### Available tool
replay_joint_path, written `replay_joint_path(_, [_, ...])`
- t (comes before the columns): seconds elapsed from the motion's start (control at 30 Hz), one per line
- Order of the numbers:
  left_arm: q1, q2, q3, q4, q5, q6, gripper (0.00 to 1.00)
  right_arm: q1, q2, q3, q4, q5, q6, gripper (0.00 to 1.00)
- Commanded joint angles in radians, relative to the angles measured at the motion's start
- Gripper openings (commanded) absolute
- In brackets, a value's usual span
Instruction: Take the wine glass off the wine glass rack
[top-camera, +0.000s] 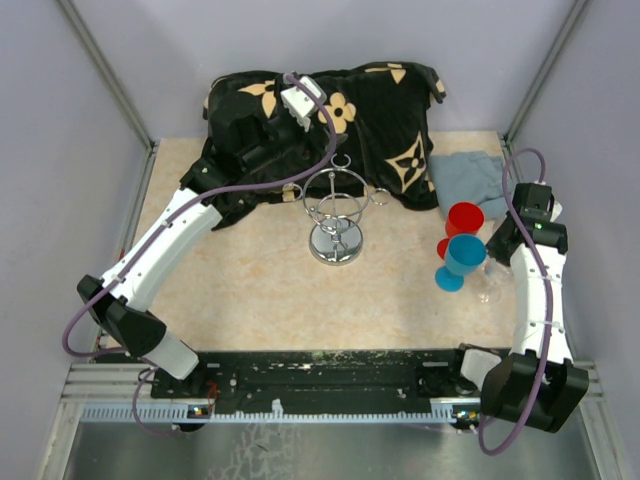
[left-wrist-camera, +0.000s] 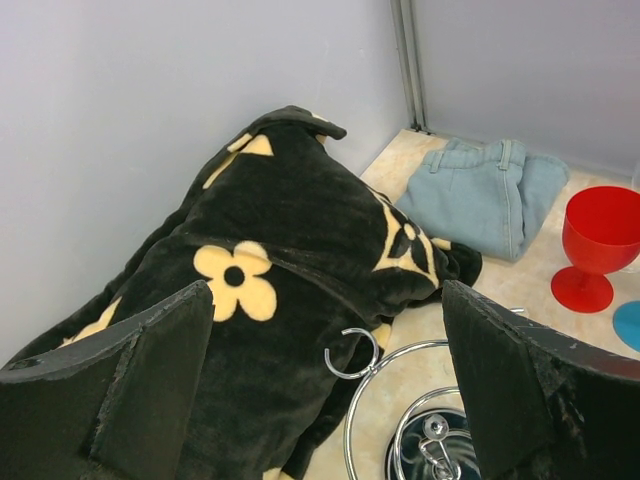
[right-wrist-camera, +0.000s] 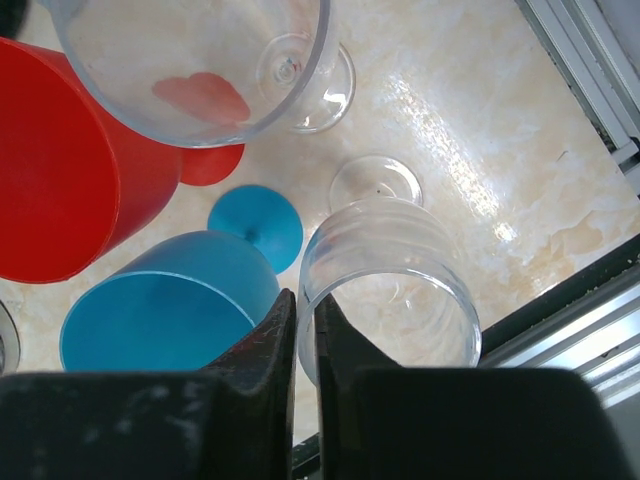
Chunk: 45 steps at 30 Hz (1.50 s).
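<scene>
Clear wine glass (right-wrist-camera: 400, 250), rim pinched in the closed right gripper (right-wrist-camera: 300, 305) beside the blue goblet (right-wrist-camera: 170, 300), well apart from the wine glass rack (top-camera: 336, 215), should be steadied upright before release; left gripper (left-wrist-camera: 327, 290) is held wide apart.

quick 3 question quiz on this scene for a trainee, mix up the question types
1. True or false: the left gripper is shut on the wine glass rack.
2. The right gripper is shut on:
A. the red goblet's stem
B. the blue goblet's foot
C. the clear wine glass at its rim
3. Short answer: what lies just behind the rack?

Key:
1. False. Its jaws stand wide open and hold nothing.
2. C
3. The black blanket with tan flowers.
</scene>
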Motion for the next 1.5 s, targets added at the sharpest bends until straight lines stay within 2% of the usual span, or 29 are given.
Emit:
replay_joint_path(0.0, [0.006, 0.011, 0.027, -0.009, 0.017, 0.007, 0.99, 0.001, -0.007, 0.018, 0.013, 0.019, 0.007, 0.13])
replay_joint_path(0.07, [0.006, 0.013, 0.029, -0.008, 0.019, 0.006, 0.99, 0.001, -0.005, 0.019, 0.014, 0.017, 0.008, 0.24])
replay_joint_path(0.17, [0.006, 0.015, 0.031, -0.008, 0.021, 0.003, 0.99, 0.001, -0.008, 0.024, 0.016, 0.015, 0.008, 0.3])
replay_joint_path(0.47, [0.006, 0.015, 0.03, -0.013, 0.017, 0.004, 0.99, 0.001, -0.013, 0.062, 0.013, -0.002, 0.011, 0.32])
replay_joint_path(0.9, [0.004, 0.016, 0.034, -0.025, 0.017, -0.019, 0.99, 0.001, -0.036, 0.206, -0.062, 0.035, 0.008, 0.35])
replay_joint_path(1.03, [0.01, 0.022, 0.033, -0.053, 0.0, -0.076, 1.0, 0.001, -0.056, 0.242, -0.013, -0.036, -0.012, 0.52])
replay_joint_path(1.1, [0.026, 0.027, 0.033, -0.071, 0.001, -0.129, 1.0, 0.001, -0.071, 0.26, 0.029, -0.082, -0.026, 0.69])
replay_joint_path(1.17, [0.053, 0.038, 0.039, -0.095, 0.005, -0.19, 0.99, 0.001, -0.079, 0.279, 0.075, -0.143, -0.032, 0.82])
replay_joint_path(1.3, [0.115, 0.06, 0.039, -0.153, 0.008, -0.3, 0.97, 0.023, -0.069, 0.325, 0.135, -0.23, -0.025, 0.87])
replay_joint_path(1.47, [0.155, 0.048, -0.025, -0.157, -0.031, -0.341, 0.96, 0.178, -0.023, 0.336, 0.137, -0.159, -0.043, 0.89])
